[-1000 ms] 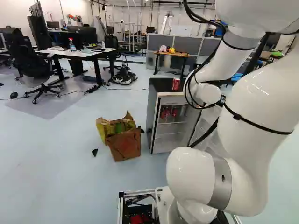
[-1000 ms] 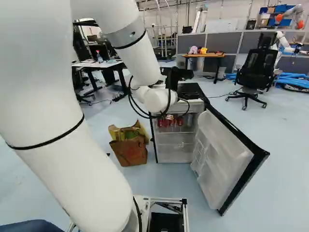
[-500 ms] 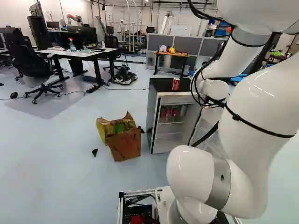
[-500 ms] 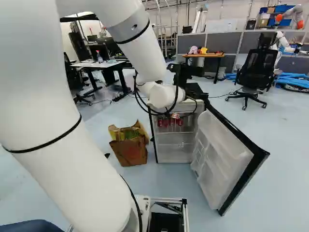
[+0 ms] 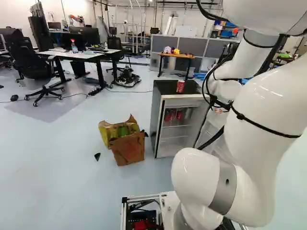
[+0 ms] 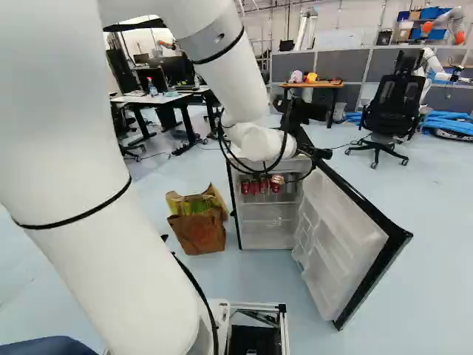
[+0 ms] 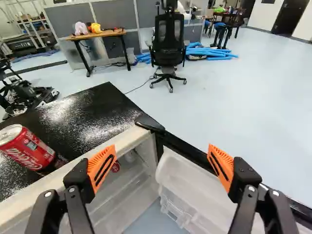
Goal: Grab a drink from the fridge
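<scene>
Several cans (image 6: 255, 188) in an open fridge (image 5: 156, 120), a spread gripper (image 7: 162, 152) near its top edge

The drinks stand in a row on the upper shelf, red and upright, facing the open front, where a gripper can reach them without moving anything else. One more can (image 5: 180, 86) stands upright on top of the fridge, close to the front edge; the wrist view shows it off to one side of the gripper, outside the fingers. Which of them is meant I cannot tell, though the task's wording points to those inside.

The door (image 6: 334, 233) is swung wide, presumably to leave the arm (image 6: 59, 170) room to come in from the front. The jaws are well parted with nothing between them, which suits a can's round body. They sit high, near the top edge on the door's side, so the next move likely calls for lowering and turning inward to the shelf. Coming in too high could knock the front edge; drifting sideways could catch the door.

Beside the fridge, on the floor, is a paper bag (image 5: 128, 148), apart from the door's swing. Farther off, a table (image 7: 92, 35) and an office chair (image 7: 168, 44) play no part.
</scene>
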### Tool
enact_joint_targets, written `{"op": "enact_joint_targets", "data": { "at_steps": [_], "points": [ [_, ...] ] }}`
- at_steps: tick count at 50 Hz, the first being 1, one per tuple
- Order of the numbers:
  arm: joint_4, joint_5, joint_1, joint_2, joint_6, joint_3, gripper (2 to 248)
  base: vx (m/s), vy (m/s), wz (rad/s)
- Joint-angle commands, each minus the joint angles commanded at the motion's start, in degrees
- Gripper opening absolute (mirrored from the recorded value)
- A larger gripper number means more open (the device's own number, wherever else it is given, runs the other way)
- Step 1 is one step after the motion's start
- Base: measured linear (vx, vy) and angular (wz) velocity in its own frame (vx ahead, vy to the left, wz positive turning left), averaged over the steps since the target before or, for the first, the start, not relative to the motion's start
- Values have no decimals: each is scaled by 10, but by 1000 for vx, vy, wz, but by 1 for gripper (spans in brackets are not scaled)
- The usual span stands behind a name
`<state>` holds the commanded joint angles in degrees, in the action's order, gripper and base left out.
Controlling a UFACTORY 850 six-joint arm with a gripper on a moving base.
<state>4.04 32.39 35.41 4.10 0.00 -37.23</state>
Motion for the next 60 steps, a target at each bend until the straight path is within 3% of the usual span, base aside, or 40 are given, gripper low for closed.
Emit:
{"op": "enact_joint_targets", "data": {
  "at_steps": [28, 60],
  "points": [
    [26, -66, 47, 36, 0, -38, 247, 0, 0, 0],
    [73, -101, 98, 82, 0, -91, 247, 0, 0, 0]
  ]
}}
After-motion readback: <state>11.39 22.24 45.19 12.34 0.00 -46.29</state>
